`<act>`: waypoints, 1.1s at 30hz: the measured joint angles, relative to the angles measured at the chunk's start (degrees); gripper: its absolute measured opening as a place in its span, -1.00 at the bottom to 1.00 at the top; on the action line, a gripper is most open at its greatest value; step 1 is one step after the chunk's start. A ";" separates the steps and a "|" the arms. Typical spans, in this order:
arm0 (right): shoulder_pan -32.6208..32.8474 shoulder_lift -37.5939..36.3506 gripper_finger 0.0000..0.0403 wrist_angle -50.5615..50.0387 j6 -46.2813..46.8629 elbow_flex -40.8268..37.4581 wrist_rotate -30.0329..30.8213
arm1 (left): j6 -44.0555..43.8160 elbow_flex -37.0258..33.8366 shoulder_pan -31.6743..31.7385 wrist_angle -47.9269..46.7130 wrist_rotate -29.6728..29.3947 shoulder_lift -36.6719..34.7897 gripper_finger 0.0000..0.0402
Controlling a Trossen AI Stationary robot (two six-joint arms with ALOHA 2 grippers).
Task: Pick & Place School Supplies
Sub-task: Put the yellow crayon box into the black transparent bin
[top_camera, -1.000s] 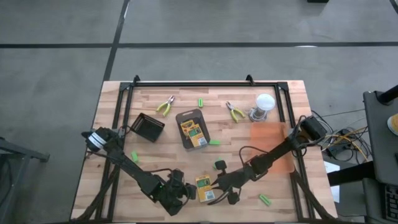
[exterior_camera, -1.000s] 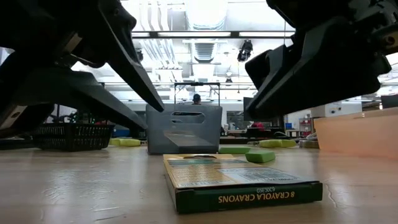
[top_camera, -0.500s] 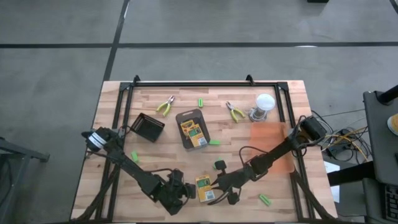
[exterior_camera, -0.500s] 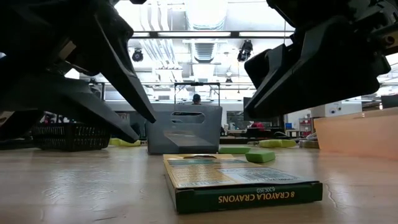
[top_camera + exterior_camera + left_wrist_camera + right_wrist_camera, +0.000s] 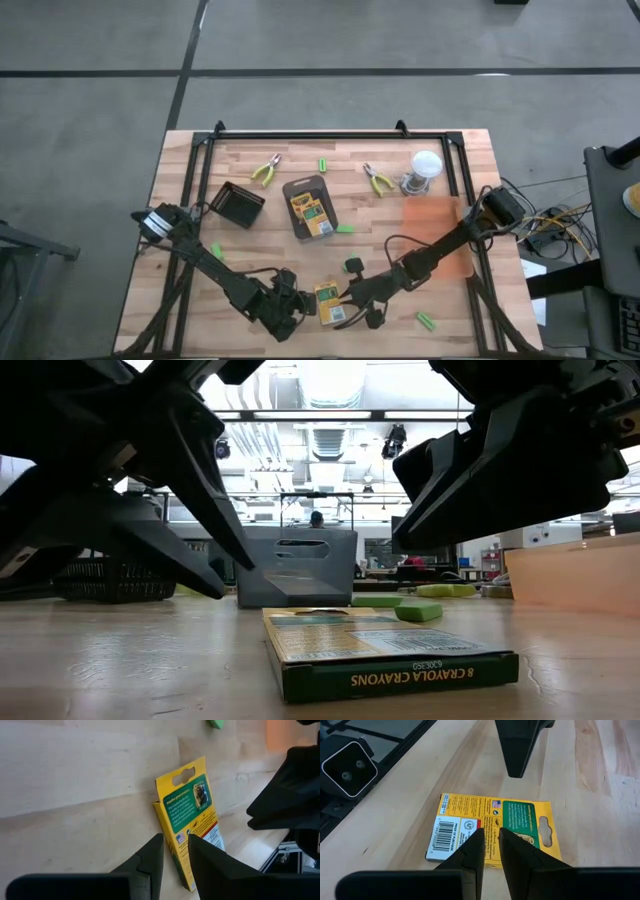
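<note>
crayon box (image 5: 492, 831) flat on wooden table (image 5: 590, 785), right end effector (image 5: 491, 845) nearly closed above it, not touching
</note>
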 joint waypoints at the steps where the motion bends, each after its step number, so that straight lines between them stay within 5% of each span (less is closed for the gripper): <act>1: 0.00 0.00 -0.72 -0.02 -0.04 0.00 0.00 | 0.14 0.00 0.01 -0.01 -0.05 0.00 -0.53; 9: 0.02 0.00 -0.72 0.00 0.62 0.00 0.00 | 1.57 0.00 0.00 0.01 0.15 0.00 -0.53; 16: 0.02 0.00 -0.72 0.00 0.86 0.00 0.00 | 18.44 0.00 0.36 0.01 0.23 0.00 -0.53; 33: 0.02 0.02 -0.72 -0.04 1.01 0.00 0.02 | 9.31 0.02 0.36 1.54 -1.58 0.00 -0.53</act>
